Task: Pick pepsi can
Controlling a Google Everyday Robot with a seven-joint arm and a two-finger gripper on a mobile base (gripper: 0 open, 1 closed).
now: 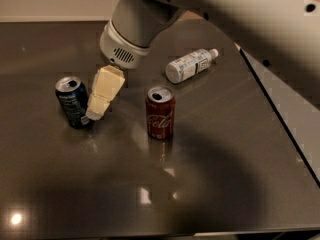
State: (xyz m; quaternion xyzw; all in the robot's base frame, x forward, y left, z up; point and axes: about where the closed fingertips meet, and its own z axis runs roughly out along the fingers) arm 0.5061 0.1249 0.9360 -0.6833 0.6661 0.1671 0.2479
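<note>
The pepsi can [73, 102], dark blue with a silver top, stands upright on the dark table [210, 184] at the left. My gripper [96, 115] hangs from the grey arm [135, 24] and reaches down just right of the can, its cream finger [103, 91] nearly touching the can's side. A red Coca-Cola can [160, 112] stands upright to the right of the gripper.
A clear plastic bottle with a white label [190, 65] lies on its side behind the red can. The table's right edge [280, 114] runs diagonally, with a lighter surface beyond it.
</note>
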